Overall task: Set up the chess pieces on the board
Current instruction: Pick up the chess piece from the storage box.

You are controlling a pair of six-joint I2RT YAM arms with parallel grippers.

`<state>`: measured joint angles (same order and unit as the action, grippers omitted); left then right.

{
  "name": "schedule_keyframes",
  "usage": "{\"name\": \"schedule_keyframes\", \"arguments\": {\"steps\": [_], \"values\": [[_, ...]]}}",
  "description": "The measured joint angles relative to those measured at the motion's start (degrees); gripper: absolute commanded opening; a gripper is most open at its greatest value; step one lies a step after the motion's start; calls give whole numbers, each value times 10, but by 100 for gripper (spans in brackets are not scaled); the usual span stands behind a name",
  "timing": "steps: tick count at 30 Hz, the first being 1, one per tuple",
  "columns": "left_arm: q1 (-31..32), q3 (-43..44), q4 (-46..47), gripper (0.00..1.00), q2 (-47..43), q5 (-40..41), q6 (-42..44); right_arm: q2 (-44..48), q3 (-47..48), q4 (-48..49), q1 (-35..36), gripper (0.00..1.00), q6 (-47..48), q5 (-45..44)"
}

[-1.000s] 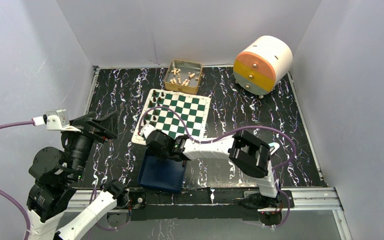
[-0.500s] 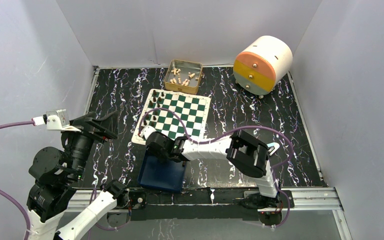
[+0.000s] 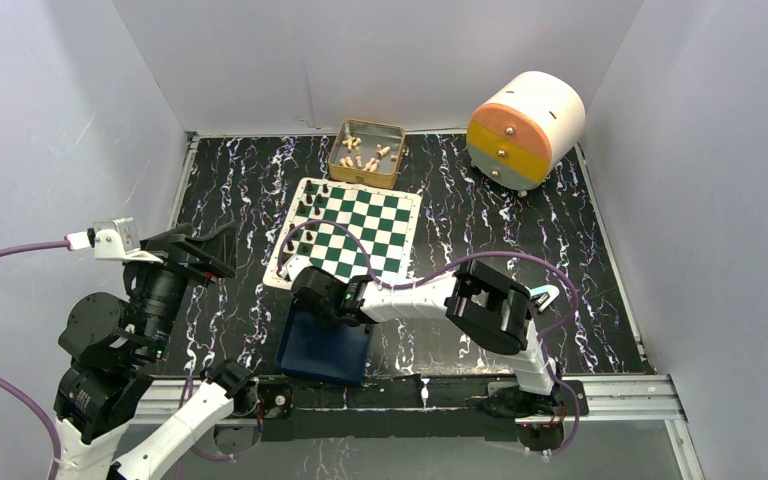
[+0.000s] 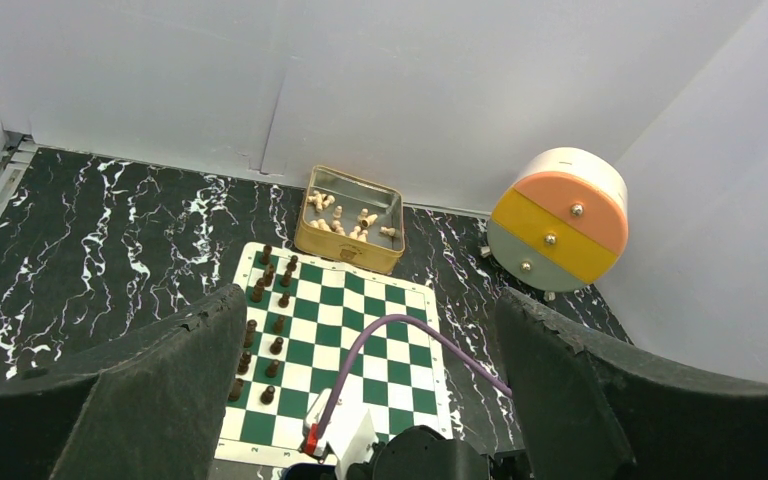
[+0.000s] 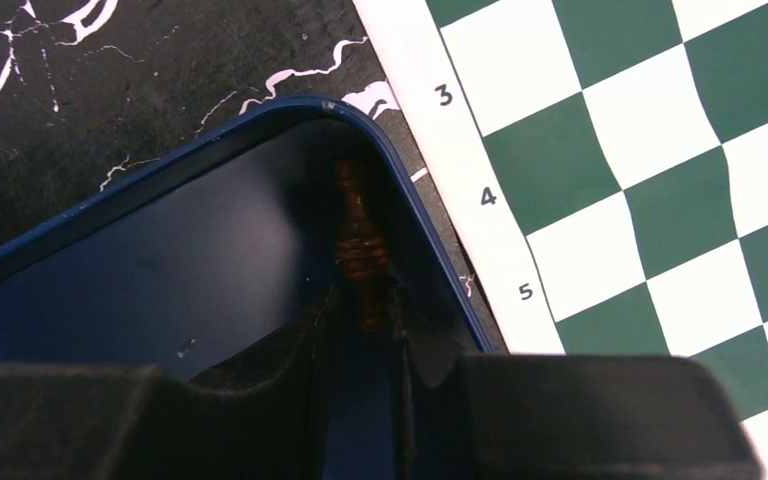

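**Dark side nearly set; one more piece in hand**

The right hand (image 5: 365,318) is clenched on a dark chess piece (image 5: 358,235) lying in the corner of the blue tray (image 5: 160,270) at the worktop's near edge, just beside the board (image 5: 600,150). The board already carries two rows of dark chess pieces (image 4: 276,345) along its left side, so few seem left to place. The cream pieces (image 4: 352,215) lie in the gold tin (image 4: 345,245) by the far edge. The left hand (image 4: 370,300) hangs released and empty near the worktop's left edge.
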<state>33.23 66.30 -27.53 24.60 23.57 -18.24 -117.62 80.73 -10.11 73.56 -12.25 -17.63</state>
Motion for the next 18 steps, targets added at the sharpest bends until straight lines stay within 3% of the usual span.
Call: {"name": "schedule_keyframes", "arguments": {"steps": [6, 13, 18], "values": [[0, 0, 0, 90, 0, 0, -2, 0, 0, 0, 0, 17, -3, 2], [0, 0, -9, 88, 5, -2, -11, 14, -20, 11, 0, 12, -3, 8], [0, -3, -20, 85, 20, -5, -29, 84, -83, 27, 0, 10, -2, 12]]}}
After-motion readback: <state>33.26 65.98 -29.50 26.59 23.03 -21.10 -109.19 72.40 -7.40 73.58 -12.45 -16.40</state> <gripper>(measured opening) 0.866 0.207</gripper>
